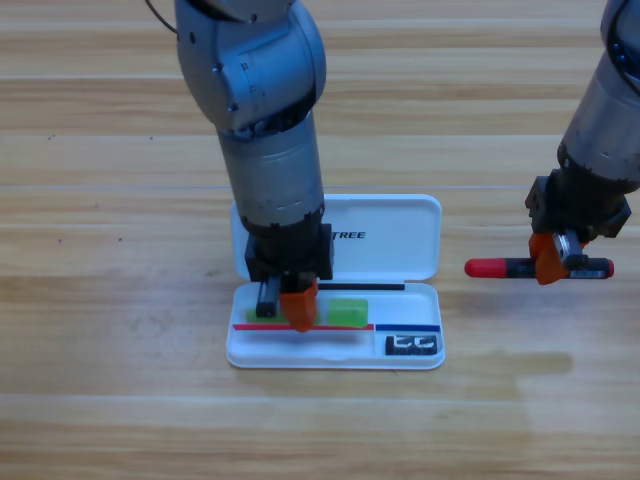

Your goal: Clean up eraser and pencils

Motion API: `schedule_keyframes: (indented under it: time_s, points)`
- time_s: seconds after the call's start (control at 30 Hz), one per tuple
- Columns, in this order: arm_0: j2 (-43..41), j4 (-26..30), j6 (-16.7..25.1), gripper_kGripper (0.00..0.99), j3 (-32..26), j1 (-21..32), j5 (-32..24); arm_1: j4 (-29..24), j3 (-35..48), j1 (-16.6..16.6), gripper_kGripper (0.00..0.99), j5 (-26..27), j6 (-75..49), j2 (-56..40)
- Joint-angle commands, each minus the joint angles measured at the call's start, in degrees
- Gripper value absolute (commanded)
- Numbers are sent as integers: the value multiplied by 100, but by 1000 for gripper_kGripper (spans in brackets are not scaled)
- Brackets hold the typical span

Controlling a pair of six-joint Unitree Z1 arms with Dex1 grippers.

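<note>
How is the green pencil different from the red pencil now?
The green pencil is held above the white case, in the left gripper; the red pencil is held above the table, in the right gripper. One is green, the other red and black. Both are level, left to right.

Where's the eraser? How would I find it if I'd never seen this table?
Find the open white case in the middle of the wooden table. Look in its lower tray, at the right-hand corner compartment. The eraser is the small black block with white markings there, far shorter than the green pencil held in the left gripper.
</note>
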Motion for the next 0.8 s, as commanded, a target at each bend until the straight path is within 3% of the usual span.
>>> schedule_keyframes:
  time_s: [0.03,0.8]
  points:
    - [304,-46,-71,0,111,82,-85,87,118,486,0,54,161,-230]
    - [339,-204,-115,0,304,82,-156,87,-101,697,0,54,302,-54]
